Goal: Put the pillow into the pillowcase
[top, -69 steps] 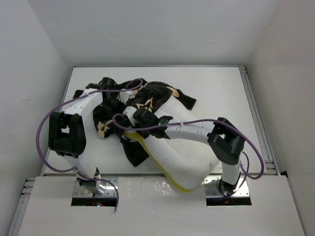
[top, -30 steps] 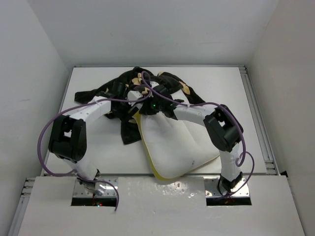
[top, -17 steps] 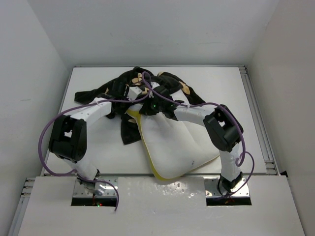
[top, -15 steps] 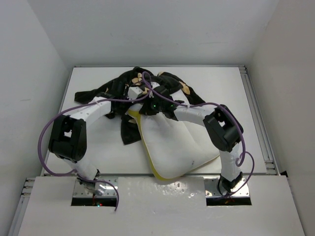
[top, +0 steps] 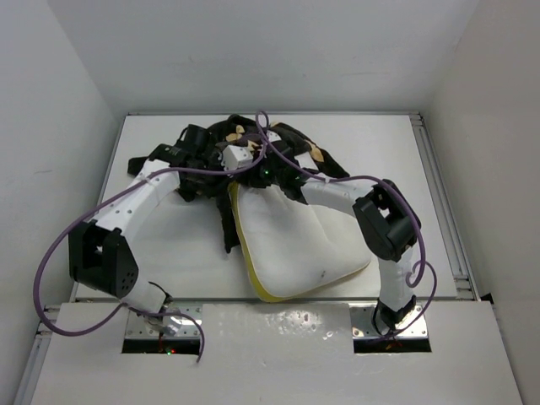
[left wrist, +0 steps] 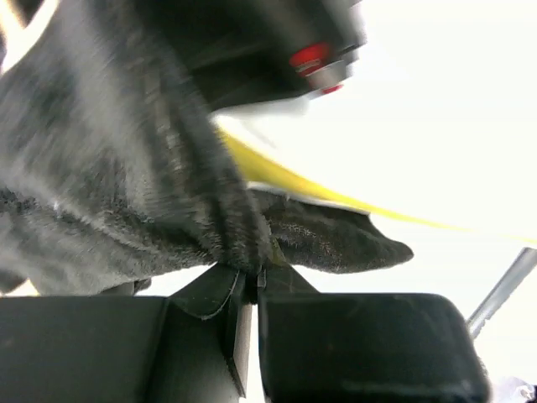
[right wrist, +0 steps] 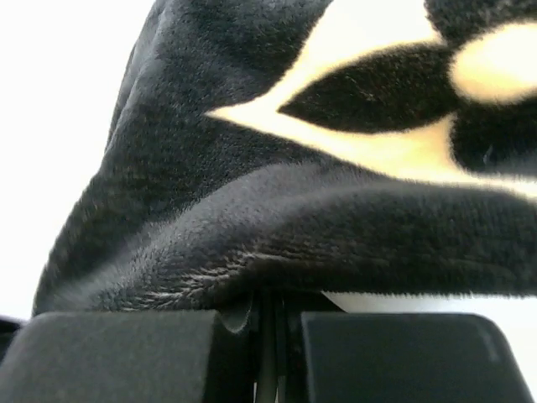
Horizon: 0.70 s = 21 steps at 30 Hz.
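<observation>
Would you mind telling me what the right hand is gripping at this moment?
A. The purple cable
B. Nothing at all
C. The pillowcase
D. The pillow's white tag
C: in the right wrist view, the right hand is shut on a fold of the black pillowcase.

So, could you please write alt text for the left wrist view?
The left gripper is shut on a fold of the black velvety pillowcase. Behind it, the yellow-piped edge of the pillow crosses a bright white background.
</observation>
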{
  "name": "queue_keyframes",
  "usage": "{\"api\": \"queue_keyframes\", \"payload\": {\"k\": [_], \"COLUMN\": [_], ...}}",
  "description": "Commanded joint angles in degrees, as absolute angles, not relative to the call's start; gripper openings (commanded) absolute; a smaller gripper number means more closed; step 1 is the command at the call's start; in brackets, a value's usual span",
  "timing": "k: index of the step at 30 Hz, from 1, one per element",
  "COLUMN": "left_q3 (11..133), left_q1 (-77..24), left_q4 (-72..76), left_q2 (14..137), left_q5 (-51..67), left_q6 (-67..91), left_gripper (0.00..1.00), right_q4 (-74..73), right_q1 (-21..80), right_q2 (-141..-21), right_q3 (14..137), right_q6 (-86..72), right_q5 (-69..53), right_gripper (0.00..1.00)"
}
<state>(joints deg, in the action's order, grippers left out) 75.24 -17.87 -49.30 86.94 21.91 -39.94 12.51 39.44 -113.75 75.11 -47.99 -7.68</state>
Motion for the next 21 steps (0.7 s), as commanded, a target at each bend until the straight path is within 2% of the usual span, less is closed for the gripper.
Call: {"api": "queue_keyframes", "payload": {"k": [1, 7, 13, 15, 17, 18, 19, 20, 21], "left_q3": [78.83, 82.26, 83.41, 81.32, 79.64, 78.85, 78.58, 78.23, 77.96], "left_q1": [-20.21, -22.93, -25.4, -25.23, -23.39, -22.33, -20.15, -19.34, -17.77], "left_q4": [-52.65, -53.88, -60.11, -59.16, -55.92, -55.29, -54.76, -54.32, -53.71], "left_q2": [84.11, 83.5, 83.24, 82.79, 82.44, 82.53, 82.62, 82.44, 82.27], "left_q5": [29.0, 36.11, 42.0, 41.75, 40.61, 40.61, 40.52, 40.17, 39.21], "left_q6": [-41.66, -42.8, -48.42, -47.91, -45.98, -45.27, -44.48, -43.86, -42.99], "left_gripper": [0.0, 0.0, 0.0, 0.0, 0.0, 0.0, 0.0, 0.0, 0.0], "right_q4": [19.07, 20.39, 24.6, 24.88, 17.55, 14.1, 7.8, 4.6, 0.31], "right_q1": [39.38, 38.85, 38.94, 38.94, 38.15, 37.88, 37.79, 37.79, 37.88], "right_q2": [-110.83, -109.25, -105.13, -105.21, -109.12, -110.29, -111.69, -111.53, -109.71], "right_q3": [78.14, 76.9, 76.82, 78.3, 83.37, 85.06, 86.47, 86.22, 83.35], "right_q6": [-52.64, -58.97, -57.05, -52.05, -48.27, -47.03, -42.67, -40.02, -34.33], "right_q5": [-2.65, 7.2, 15.98, 15.47, 6.2, -2.72, -10.47, -12.98, -16.75], "right_gripper": [0.0, 0.0, 0.0, 0.0, 0.0, 0.58, 0.91, 0.99, 0.99]}}
